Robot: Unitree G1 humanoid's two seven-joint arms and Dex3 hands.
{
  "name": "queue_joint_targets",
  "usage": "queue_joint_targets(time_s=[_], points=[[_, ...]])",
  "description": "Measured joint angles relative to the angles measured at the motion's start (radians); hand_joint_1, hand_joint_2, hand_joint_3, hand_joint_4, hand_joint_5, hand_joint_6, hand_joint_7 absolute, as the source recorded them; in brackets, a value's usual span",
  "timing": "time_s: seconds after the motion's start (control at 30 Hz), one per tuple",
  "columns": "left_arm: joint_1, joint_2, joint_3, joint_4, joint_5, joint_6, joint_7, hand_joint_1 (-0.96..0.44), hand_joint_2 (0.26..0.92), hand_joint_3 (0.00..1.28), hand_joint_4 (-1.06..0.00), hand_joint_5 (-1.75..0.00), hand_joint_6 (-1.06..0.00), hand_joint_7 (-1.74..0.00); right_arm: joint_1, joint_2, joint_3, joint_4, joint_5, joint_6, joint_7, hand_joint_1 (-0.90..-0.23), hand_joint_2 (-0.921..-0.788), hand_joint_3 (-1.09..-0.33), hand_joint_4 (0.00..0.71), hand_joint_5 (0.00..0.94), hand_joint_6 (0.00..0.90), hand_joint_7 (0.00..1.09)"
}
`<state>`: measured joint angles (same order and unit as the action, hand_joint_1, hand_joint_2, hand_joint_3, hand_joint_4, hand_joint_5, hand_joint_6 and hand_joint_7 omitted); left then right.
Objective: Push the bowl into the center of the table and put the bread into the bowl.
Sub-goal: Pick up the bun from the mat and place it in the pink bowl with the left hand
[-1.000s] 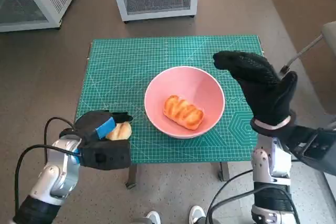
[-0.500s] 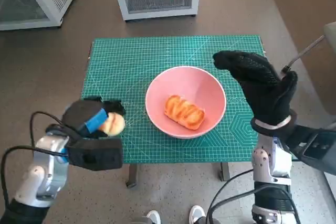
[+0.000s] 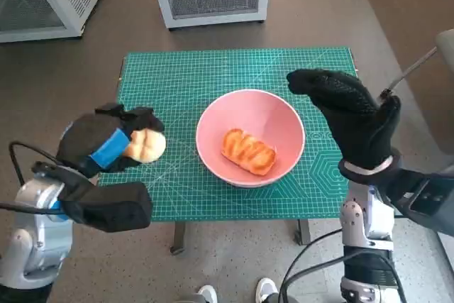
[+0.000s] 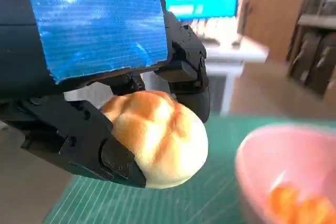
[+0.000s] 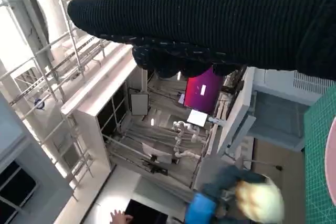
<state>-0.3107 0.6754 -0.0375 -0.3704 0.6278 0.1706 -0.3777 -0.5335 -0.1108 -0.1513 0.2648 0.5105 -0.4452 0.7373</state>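
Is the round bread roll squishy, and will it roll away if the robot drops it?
Probably squishy: the bread roll looks puffy and soft where the left hand grips it. It seems light, since it is held up in the air. Being round, it might roll on the flat green mat, but the pink bowl should stop it.

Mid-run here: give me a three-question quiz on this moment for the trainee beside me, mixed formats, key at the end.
1. True or false: the left robot hand holds a round bread roll.
2. Multiple choice: what already lies in the pink bowl? A) nothing B) a glazed orange pastry C) a spoon
3. Short answer: is the gloved right robot hand touching the bowl?

Key
1. True; the left wrist view shows its fingers closed around the roll.
2. B, the pastry.
3. It holds nothing and appears raised beside the bowl; it is not touching the bowl.
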Motion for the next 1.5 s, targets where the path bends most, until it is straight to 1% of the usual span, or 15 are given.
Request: queue_joint_targets(time_s=[0.13, 0.3, 0.4, 0.53, 0.67, 0.8, 0.93, 1.0, 1.27, 1.3, 1.33, 1.37, 1.4, 1.43, 1.5], points=[[-0.037, -0.026, -0.019, -0.030, 0.017, -0.011, 0.017, 0.00, 0.917, 0.03, -0.78, -1.07, -0.64, -1.14, -0.001, 0.000, 0.000, 0.002, 0.000, 0.000, 0.004, -0.551, -0.921, -0.549, 0.360, 0.005, -0.001, 0.82], [-0.096, -0.065, -0.080, -0.011, 0.042, -0.080, 0.052, 0.00, 0.920, 0.04, -0.77, -1.10, -0.63, -1.15, -0.003, 0.000, -0.001, 0.012, 0.001, -0.001, 0.010, -0.551, -0.921, -0.549, 0.363, 0.007, -0.001, 0.82], [-0.142, -0.088, -0.120, 0.032, 0.044, -0.138, 0.069, 0.00, 0.919, 0.04, -0.76, -1.10, -0.63, -1.15, -0.004, 0.000, -0.002, 0.019, 0.001, -0.004, 0.014, -0.550, -0.921, -0.549, 0.365, 0.008, -0.001, 0.82], [-0.208, -0.130, -0.173, 0.112, 0.062, -0.211, 0.113, 0.00, 0.919, 0.04, -0.76, -1.09, -0.63, -1.16, -0.004, 0.000, -0.003, 0.025, 0.001, -0.013, 0.019, -0.550, -0.921, -0.554, 0.370, 0.011, -0.001, 0.82], [-0.270, -0.187, -0.231, 0.230, 0.083, -0.282, 0.179, 0.00, 0.919, 0.04, -0.76, -1.15, -0.63, -1.10, -0.004, 0.000, -0.004, 0.026, 0.001, -0.018, 0.021, -0.547, -0.921, -0.556, 0.376, 0.014, -0.001, 0.81], [-0.308, -0.234, -0.273, 0.338, 0.090, -0.339, 0.226, 0.00, 0.918, 0.04, -0.75, -1.21, -0.65, -1.04, -0.004, 0.001, -0.002, 0.025, 0.000, -0.022, 0.021, -0.543, -0.921, -0.562, 0.380, 0.017, -0.001, 0.81], [-0.330, -0.274, -0.299, 0.416, 0.099, -0.350, 0.237, 0.00, 0.917, 0.05, -0.74, -1.23, -0.66, -1.01, 0.000, 0.000, -0.003, 0.020, 0.001, -0.025, 0.021, -0.542, -0.921, -0.565, 0.382, 0.018, -0.001, 0.80], [-0.335, -0.289, -0.304, 0.438, 0.100, -0.347, 0.237, 0.00, 0.914, 0.05, -0.75, -1.21, -0.65, -1.03, 0.001, -0.001, -0.004, 0.018, 0.001, -0.025, 0.021, -0.545, -0.921, -0.561, 0.385, 0.021, -0.001, 0.80], [-0.339, -0.309, -0.310, 0.461, 0.101, -0.338, 0.236, 0.00, 0.913, 0.05, -0.75, -1.20, -0.64, -1.04, 0.001, -0.002, -0.005, 0.012, 0.001, -0.026, 0.021, -0.547, -0.921, -0.559, 0.388, 0.023, -0.001, 0.79], [-0.339, -0.310, -0.310, 0.461, 0.100, -0.336, 0.234, -0.04, 0.911, 0.05, -0.61, -0.92, -0.52, -0.88, 0.001, -0.002, -0.005, 0.012, 0.001, -0.026, 0.021, -0.547, -0.921, -0.556, 0.390, 0.024, -0.001, 0.79], [-0.339, -0.311, -0.310, 0.460, 0.100, -0.329, 0.225, -0.05, 0.912, 0.05, -0.57, -0.79, -0.49, -0.80, 0.002, -0.002, -0.006, 0.012, 0.001, -0.026, 0.022, -0.547, -0.921, -0.555, 0.391, 0.025, -0.001, 0.79], [-0.338, -0.312, -0.311, 0.456, 0.100, -0.319, 0.214, -0.10, 0.910, 0.04, -0.50, -0.54, -0.43, -0.65, 0.003, -0.003, -0.007, 0.011, 0.002, -0.026, 0.022, -0.547, -0.921, -0.554, 0.392, 0.026, -0.001, 0.79], [-0.335, -0.313, -0.311, 0.450, 0.100, -0.304, 0.200, -0.13, 0.911, 0.03, -0.46, -0.36, -0.40, -0.54, 0.003, -0.003, -0.008, 0.010, 0.002, -0.026, 0.022, -0.547, -0.921, -0.553, 0.393, 0.026, -0.001, 0.79], [-0.331, -0.313, -0.313, 0.442, 0.101, -0.291, 0.187, -0.18, 0.909, 0.02, -0.43, -0.25, -0.37, -0.46, 0.004, -0.004, -0.009, 0.010, 0.002, -0.026, 0.022, -0.547, -0.921, -0.552, 0.393, 0.027, -0.001, 0.79], [-0.323, -0.312, -0.315, 0.433, 0.105, -0.277, 0.172, -0.23, 0.907, 0.01, -0.40, -0.14, -0.34, -0.39, 0.006, -0.004, -0.013, 0.009, 0.002, -0.027, 0.022, -0.547, -0.921, -0.551, 0.394, 0.027, -0.001, 0.79]])
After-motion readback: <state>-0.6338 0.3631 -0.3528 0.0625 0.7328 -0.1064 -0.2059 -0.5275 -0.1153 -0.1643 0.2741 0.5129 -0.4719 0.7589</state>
